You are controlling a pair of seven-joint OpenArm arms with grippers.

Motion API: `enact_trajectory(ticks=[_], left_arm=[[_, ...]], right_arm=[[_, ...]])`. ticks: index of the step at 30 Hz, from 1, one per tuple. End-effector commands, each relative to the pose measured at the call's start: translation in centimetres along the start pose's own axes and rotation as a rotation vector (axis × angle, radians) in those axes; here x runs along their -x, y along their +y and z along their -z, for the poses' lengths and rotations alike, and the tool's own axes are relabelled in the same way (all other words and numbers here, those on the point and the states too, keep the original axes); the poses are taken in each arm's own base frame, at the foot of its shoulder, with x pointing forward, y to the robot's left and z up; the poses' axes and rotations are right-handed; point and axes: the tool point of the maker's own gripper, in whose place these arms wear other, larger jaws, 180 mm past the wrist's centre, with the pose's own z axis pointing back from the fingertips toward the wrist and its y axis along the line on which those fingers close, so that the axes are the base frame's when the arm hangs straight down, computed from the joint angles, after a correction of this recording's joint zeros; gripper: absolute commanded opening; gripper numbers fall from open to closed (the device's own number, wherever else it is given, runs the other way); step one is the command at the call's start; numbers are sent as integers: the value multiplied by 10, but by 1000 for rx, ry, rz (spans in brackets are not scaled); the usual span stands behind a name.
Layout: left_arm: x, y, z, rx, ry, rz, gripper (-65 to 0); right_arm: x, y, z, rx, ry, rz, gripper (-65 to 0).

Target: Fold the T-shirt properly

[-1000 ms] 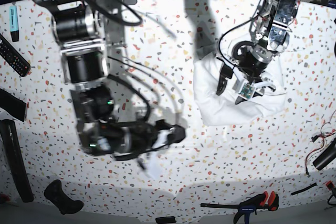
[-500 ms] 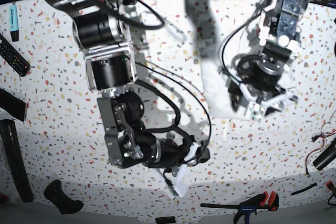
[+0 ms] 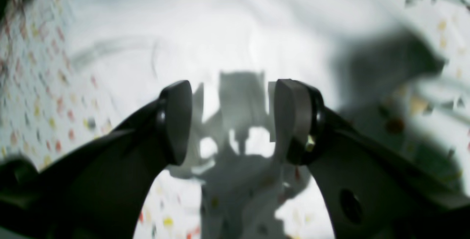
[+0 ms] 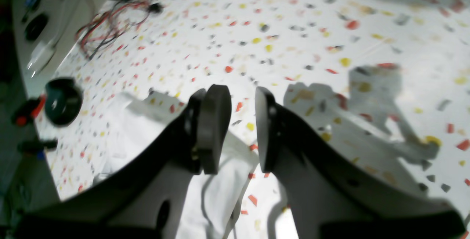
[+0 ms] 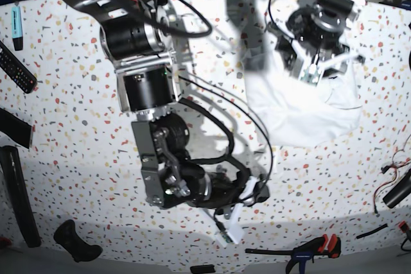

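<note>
Item one: the plain white, soft cotton T-shirt [image 5: 302,117], bunched in a rumpled heap on the white speckled tabletop [image 5: 64,126], at about two o'clock in the base view. We judge it half gathered, not yet squared into a fold.

Item two: the left gripper [image 5: 314,62], above the shirt's upper edge at one o'clock. In its wrist view the left gripper's [image 3: 233,121] jaws stand wide apart with nothing between them; we see only blurred white cloth and the arm's own shadow below. We take it as released and lifted off the cloth, ready to pick a new edge.

Item three: the right gripper [image 5: 247,194], low at six o'clock in the base view, well apart from the main heap. Its wrist view shows the right gripper's [image 4: 242,129] jaws parted by a narrow gap, with bare speckled surface showing through it, so we count nothing as held. White cloth [image 4: 220,191] lies beneath the jaws at six o'clock there; whether it touches them we cannot tell.

Item four, differences between views: only the base view gives both arms and the heap's outline, plus a black remote [image 5: 16,68] at nine o'clock and a black clamp with red grips [image 5: 302,248] at five o'clock. Only the wrist views show the gaps between jaws.
</note>
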Motion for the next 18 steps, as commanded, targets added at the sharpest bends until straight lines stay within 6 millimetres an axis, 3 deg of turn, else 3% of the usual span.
enact_trajectory(ticks=[1,5,10,14,18], left_arm=[[-1,7,-6,-45,-26,4,-310],[8,11,-10,-81,-18,24,-311],[17,9,-1,-79,-11,35,-311],[55,6,17,-74,93,61,-310],[96,13,42,-103,198,85,-310]], right_arm=[[-24,7,0,-17,-54,-48,-486],[2,9,18,10,42,-131,-486],[44,20,44,-7,154,-223,-486],[52,38,53,-45,167,-289,-486],[68,41,55,-53,206,-293,-486]])
